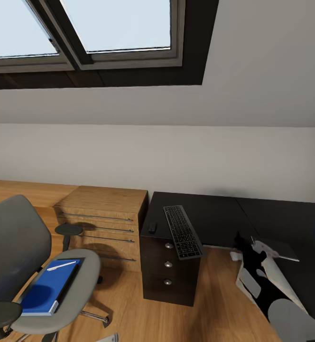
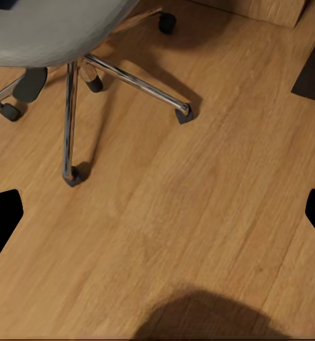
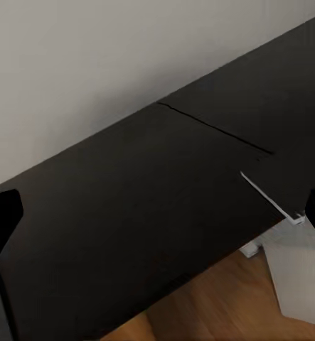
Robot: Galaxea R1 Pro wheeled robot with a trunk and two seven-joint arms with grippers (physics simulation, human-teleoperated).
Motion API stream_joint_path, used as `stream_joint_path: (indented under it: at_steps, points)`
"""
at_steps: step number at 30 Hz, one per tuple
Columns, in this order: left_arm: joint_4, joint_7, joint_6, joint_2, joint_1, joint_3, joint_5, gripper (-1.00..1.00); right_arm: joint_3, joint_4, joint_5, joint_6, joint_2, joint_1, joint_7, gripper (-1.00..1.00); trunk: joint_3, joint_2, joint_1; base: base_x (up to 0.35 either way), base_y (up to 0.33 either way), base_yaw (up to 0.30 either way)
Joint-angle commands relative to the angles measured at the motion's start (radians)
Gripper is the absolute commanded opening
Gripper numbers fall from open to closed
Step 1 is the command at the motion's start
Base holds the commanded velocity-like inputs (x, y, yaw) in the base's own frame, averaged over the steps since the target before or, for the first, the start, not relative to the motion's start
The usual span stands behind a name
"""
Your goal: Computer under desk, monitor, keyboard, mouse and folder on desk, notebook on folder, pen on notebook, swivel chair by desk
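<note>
On the desk (image 1: pixel 209 213) in my head view lie the keyboard (image 1: pixel 182 231) and mouse (image 1: pixel 152 227); the pen (image 1: pixel 61 266) tops the folder (image 1: pixel 48 288) on the swivel chair (image 1: pixel 24 266). My left wrist view shows spread fingertips (image 2: pixel 2 217) over wood floor (image 2: pixel 200 213). My right wrist view shows fingertips (image 3: pixel 1 217) parted above the desk.

**Colours, current frame**

- Counter (image 1: pixel 214 209): glossy black top, black drawer fronts with silver knobs.
- Keyboard (image 1: pixel 182 231): dark frame, grey keys.
- Mouse (image 1: pixel 152 227): black.
- Swivel chair (image 1: pixel 15 247): grey padding, dark armrests, chrome legs (image 2: pixel 121 74) with black casters.
- Folder (image 1: pixel 46 289): bright blue, white page edge.
- Notebook (image 1: pixel 72 278): dark grey-black sliver along the folder's right side.
- Pen (image 1: pixel 61 265): white.
- Drawer chest (image 1: pixel 105 223): light wood, silver rails.
- Floor (image 2: pixel 200 213): warm oak, visible grain.
- Wall (image 1: pixel 176 152): off-white.
- Skylight frames (image 1: pixel 129 57): grey and dark brown, pale blue panes.
- Right arm (image 1: pixel 271 280): white and black panels.
- Both tool fingertips (image 2: pixel 2 213) (image 3: pixel 1 213): black.
</note>
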Motion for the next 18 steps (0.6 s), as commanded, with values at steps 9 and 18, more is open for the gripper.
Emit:
stream_joint_path:
  at_steps: [9, 18]
  points:
    - [0.038, 0.006, -0.008, -0.001, -0.001, -0.062, 0.008, 1.0, 0.003, -0.116, -0.004, 0.637, -0.136, -0.129, -0.138, 1.0, -0.001, -0.001, 0.0, 0.0, 0.0, 0.0]
    - [0.039, 0.006, -0.009, 0.0, -0.001, -0.072, 0.009, 1.0, -0.008, -0.158, -0.006, 0.691, -0.175, -0.131, -0.143, 1.0, -0.001, -0.001, 0.0, 0.0, 0.0, 0.0]
